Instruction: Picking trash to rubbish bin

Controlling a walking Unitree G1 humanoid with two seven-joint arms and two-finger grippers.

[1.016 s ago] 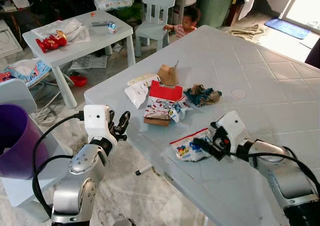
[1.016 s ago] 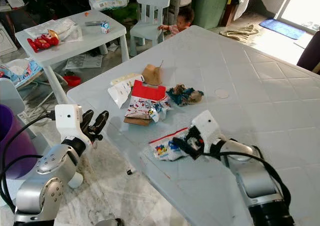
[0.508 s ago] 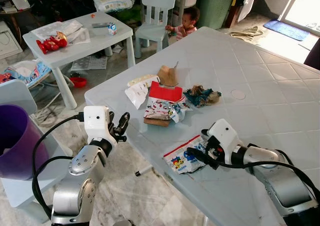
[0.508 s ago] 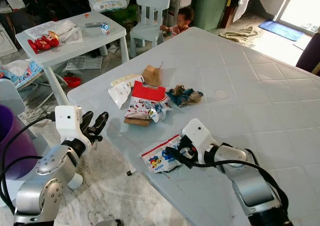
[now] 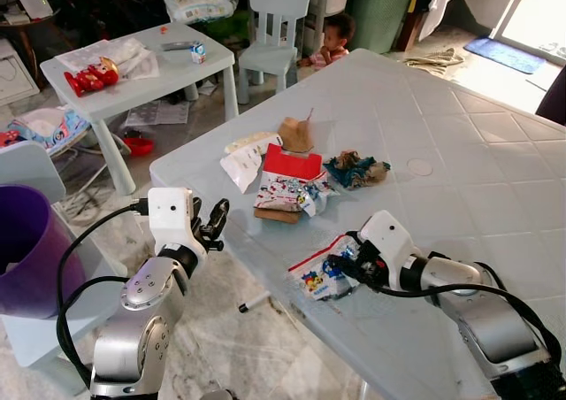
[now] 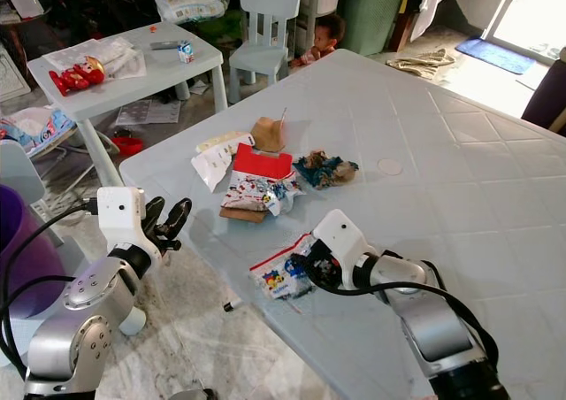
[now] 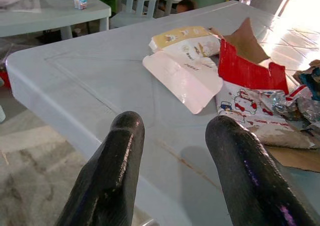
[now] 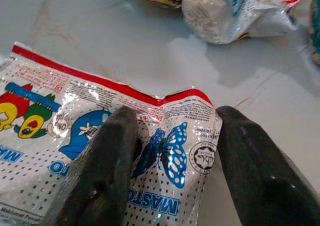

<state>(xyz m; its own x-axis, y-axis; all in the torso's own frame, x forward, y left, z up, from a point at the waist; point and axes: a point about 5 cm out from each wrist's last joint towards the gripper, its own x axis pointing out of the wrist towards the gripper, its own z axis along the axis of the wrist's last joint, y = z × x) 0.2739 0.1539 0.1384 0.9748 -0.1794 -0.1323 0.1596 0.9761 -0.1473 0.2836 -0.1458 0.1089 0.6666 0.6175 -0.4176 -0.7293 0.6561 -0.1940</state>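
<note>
The snack wrapper (image 5: 320,274), red-edged and printed with cartoon shapes, lies flat near the front edge of the grey bench (image 5: 478,152), and in the left eye view the right hand (image 5: 340,266) is down on it, fingers spread over the foil. The worry here: a flat foil sheet on a smooth top may just skate toward the edge under the fingers and drop to the floor instead of lifting. The purple bin (image 5: 26,250) stands well apart at the robot's left, below bench height; what is inside it cannot be made out. The left hand (image 5: 212,220) hangs open beside the bench corner, idle. Over to the right eye view: the rest of the litter, a red carton (image 6: 262,163), a white packet (image 6: 210,164) and a crumpled dark wad (image 6: 325,169), sits further in, and a child is by the small chair (image 6: 268,19) beyond, someone to mind on the carry. Left wrist view: two black fingers parted, nothing between them, the white packet ahead. Right wrist view: fingers (image 8: 107,161) open astride the wrapper's torn end, pressing on it, not yet pinching; closing on one thin layer could tear it or slip off.
</note>
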